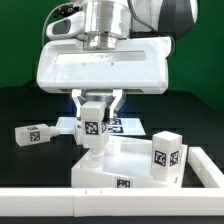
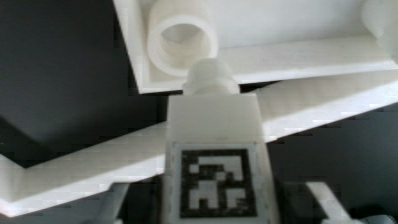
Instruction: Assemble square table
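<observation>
Pinching the leg [image 2: 214,150] (tagged); tool [image 1: 95,115] near corner socket [image 2: 183,42].

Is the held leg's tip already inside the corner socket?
No, in the wrist view the round socket is empty and the leg has its tip just outside the rim.

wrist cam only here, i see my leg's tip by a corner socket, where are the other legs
observer: One spare leg rests on the table top, toward the exterior view's right.
operator: any more
observer: A second spare leg lies on the black table, off the top, at the exterior view's left.
operator: grip look ok
observer: The gripper is shut on the held leg, which hangs upright.
</observation>
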You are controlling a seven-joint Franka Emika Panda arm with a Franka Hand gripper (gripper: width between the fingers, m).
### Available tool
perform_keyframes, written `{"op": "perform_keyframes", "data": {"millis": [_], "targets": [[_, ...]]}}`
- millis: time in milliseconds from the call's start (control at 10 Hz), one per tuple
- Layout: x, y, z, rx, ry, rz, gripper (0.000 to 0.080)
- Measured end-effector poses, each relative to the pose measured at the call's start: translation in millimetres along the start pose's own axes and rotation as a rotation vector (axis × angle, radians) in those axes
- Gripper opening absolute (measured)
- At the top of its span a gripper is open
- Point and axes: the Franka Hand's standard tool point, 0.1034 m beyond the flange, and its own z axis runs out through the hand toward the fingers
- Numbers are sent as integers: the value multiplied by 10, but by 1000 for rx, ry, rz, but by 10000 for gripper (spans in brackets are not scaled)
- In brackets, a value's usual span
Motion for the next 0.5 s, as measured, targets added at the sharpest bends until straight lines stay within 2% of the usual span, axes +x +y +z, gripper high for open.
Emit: {"op": "perform_keyframes", "data": {"millis": [300, 500], "targets": [[-67, 107, -5, -23, 49, -9, 284], [-245, 118, 13, -34, 64, -28, 284]]}}
